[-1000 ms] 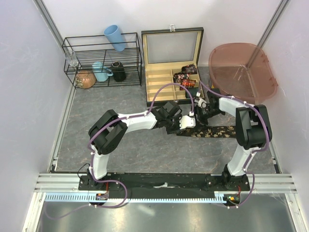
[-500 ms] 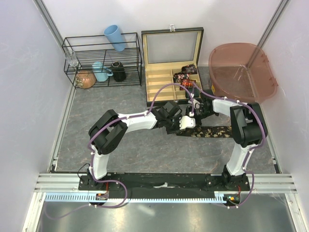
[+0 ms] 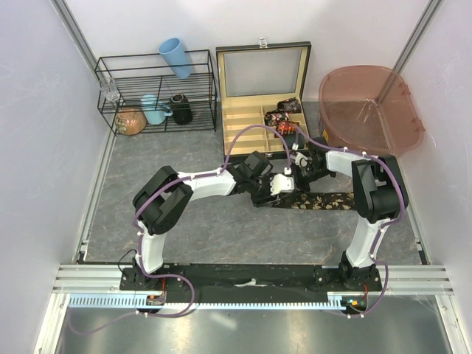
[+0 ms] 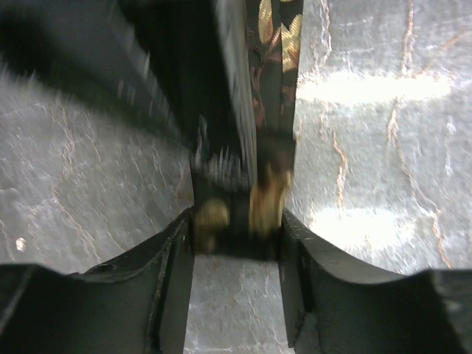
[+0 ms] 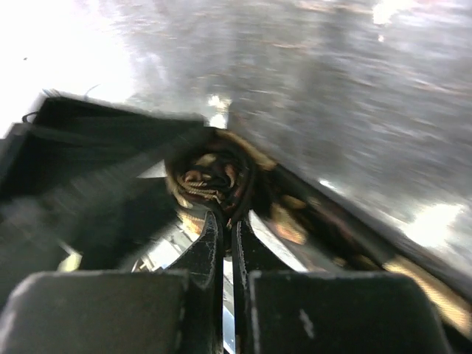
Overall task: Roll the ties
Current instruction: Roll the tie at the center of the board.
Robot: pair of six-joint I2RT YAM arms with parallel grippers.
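Note:
One dark tie with tan leaf prints lies as a flat strip (image 3: 324, 200) on the grey table, its left end rolled into a small coil (image 5: 210, 173). My right gripper (image 5: 227, 217) is shut, its thin fingertips pinching the coil's edge. In the left wrist view the coil (image 4: 258, 206) sits blurred between the tips of my left gripper (image 4: 236, 243), whose jaws stand wide apart. From above, both grippers meet over the strip's left end, the left gripper (image 3: 280, 184) beside the right gripper (image 3: 296, 175). Several rolled ties (image 3: 284, 118) sit in the wooden box.
An open wooden box (image 3: 243, 125) with compartments stands just behind the grippers. A pink tub (image 3: 369, 107) is at the back right. At the back left, a wire rack (image 3: 155, 92) holds a black mug (image 3: 181, 109), cups and a blue tumbler.
My right gripper swung in and closed on the tie's coil. The left gripper's jaws widened and it drew slightly left.

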